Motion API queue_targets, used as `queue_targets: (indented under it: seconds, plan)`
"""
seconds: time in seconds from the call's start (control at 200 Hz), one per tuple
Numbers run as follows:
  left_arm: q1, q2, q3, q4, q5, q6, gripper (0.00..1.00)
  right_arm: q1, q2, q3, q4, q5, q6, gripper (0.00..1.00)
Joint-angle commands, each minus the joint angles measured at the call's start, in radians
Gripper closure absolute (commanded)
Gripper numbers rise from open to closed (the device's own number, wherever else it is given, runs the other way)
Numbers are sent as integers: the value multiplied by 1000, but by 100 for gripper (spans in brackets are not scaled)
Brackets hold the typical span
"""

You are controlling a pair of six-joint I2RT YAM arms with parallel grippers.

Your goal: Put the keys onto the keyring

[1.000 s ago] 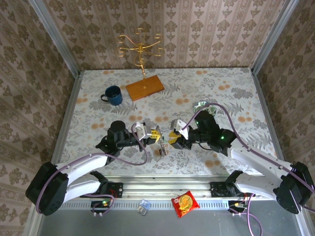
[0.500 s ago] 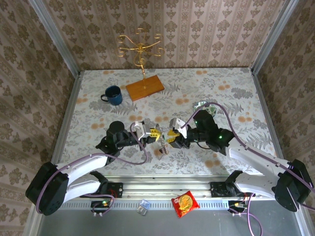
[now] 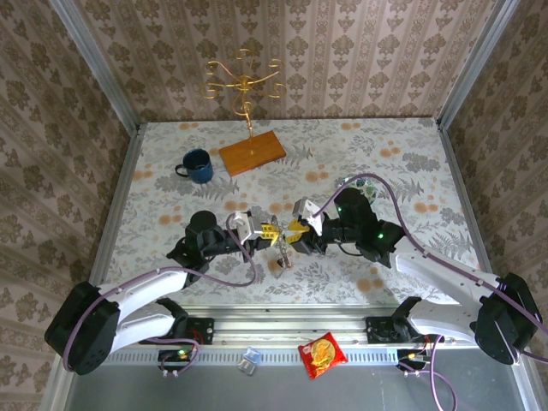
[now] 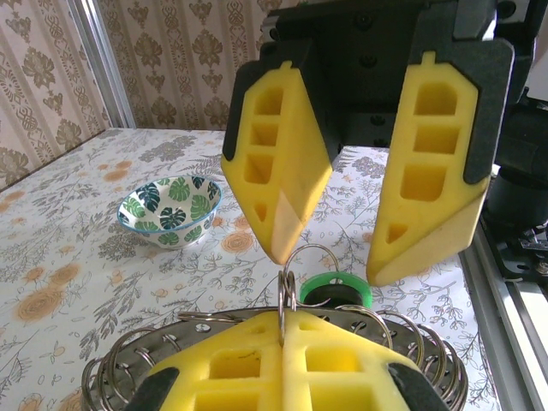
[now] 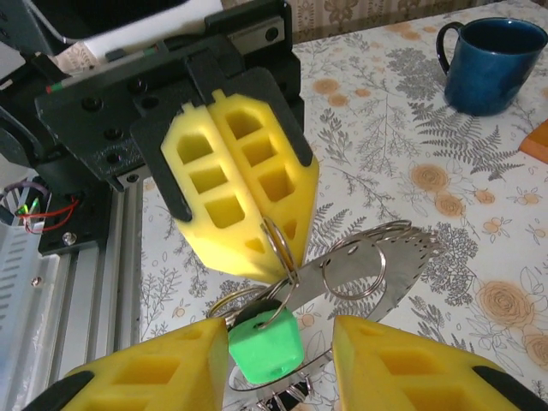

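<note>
My left gripper [image 3: 271, 229] [image 4: 282, 336] is shut on the keyring [image 4: 295, 287] [image 5: 279, 246], a thin wire loop that stands upright out of its yellow fingertips. The green-headed key [image 5: 265, 347] [image 4: 336, 288] hangs from that loop by its hole. My right gripper [image 3: 293, 233] [image 5: 282, 342] faces the left one, open. Its fingers [image 4: 282, 171] stand on either side of the key's green head, which sits against one of them. I cannot make out a dark key.
A wide flat grey ring [image 5: 390, 261] [image 4: 120, 364] carrying several small wire loops hangs under the two grippers. A leaf-patterned bowl [image 4: 169, 208] sits behind the right arm. A blue mug [image 3: 197, 165] and a wooden base with a gold stand [image 3: 252, 151] are at the back left.
My right gripper has moved left, up to the left gripper, and its jaws have spread wider. The left gripper has stayed put, shut on the keyring.
</note>
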Motion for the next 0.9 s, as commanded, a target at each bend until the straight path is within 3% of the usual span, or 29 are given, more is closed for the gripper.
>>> queue_targets:
  seconds: [0.0,0.105,0.465,0.76,0.83,0.895]
  plan:
    - [3,1,-2,48,4,14,100,-2,11,50,23,2,38,63]
    - [2,0,-2,49,5,16,100,-2,24,61,25,6,48,66]
    - [4,-14,1,64,16,17,100,-7,73,66,-37,14,51,100]
    - [2,-2,-4,127,22,-16,100,-8,114,77,-54,-21,46,100]
    - [2,-2,-9,123,18,-14,100,-13,82,68,-27,-11,48,85]
    - [3,-2,-16,119,16,-11,100,-20,34,48,12,0,41,79]
